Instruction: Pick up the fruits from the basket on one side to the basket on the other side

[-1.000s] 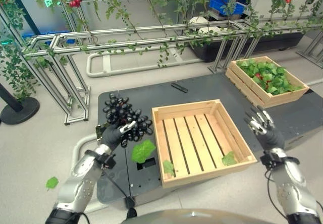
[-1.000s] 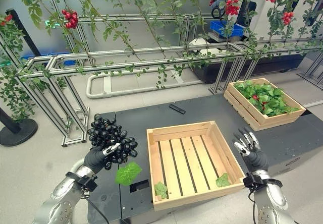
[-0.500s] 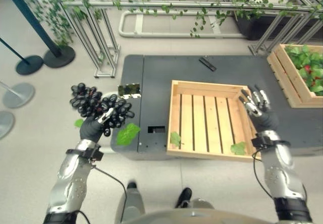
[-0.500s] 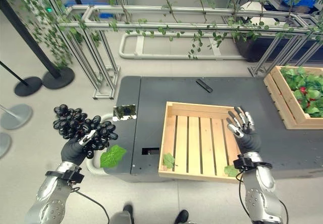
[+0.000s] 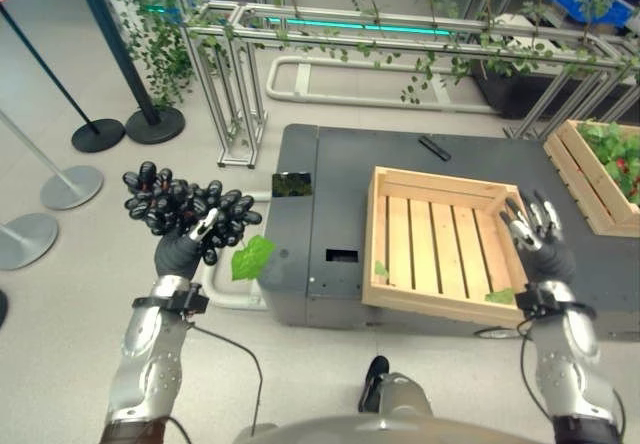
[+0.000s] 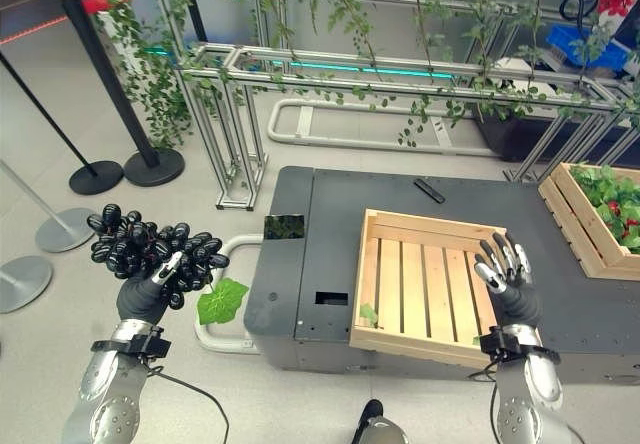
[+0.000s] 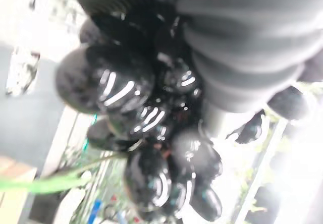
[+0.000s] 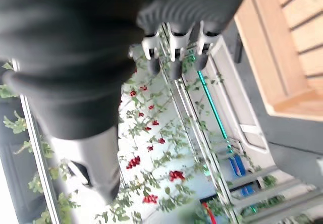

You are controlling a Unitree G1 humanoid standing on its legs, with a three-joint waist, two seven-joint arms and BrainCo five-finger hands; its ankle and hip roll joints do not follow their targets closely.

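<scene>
Item: bunch of black grapes point(image 5: 185, 209), one green leaf point(image 5: 252, 258) hanging below it. Held aloft in the left hand point(image 5: 180, 252), fingers curled round the cluster; location now out over the floor, well to the left of the dark platform point(image 5: 330, 194) and apart from the empty slatted wooden crate point(image 5: 447, 245).

Right hand point(image 5: 543, 243): raised near the crate's right wall, fingers straight and spread, holding nothing.

Second wooden crate point(image 5: 600, 169), filled with leaves and red fruit, at the platform's far right. Small black bar-shaped object point(image 5: 434, 148) on the platform behind the empty crate. Stray leaves point(image 5: 499, 295) inside the empty crate.

Change noted: a second ago the grapes hung just beside the empty crate's left wall; half a second ago they were off the platform's left edge; now they sit further left still. The whole scene has also slid, bringing stanchion bases point(image 5: 70, 186) into view, so the head has turned left.

Judgement: the bunch is being carried away from this crate, towards a destination on the left that the frames do not reveal
</scene>
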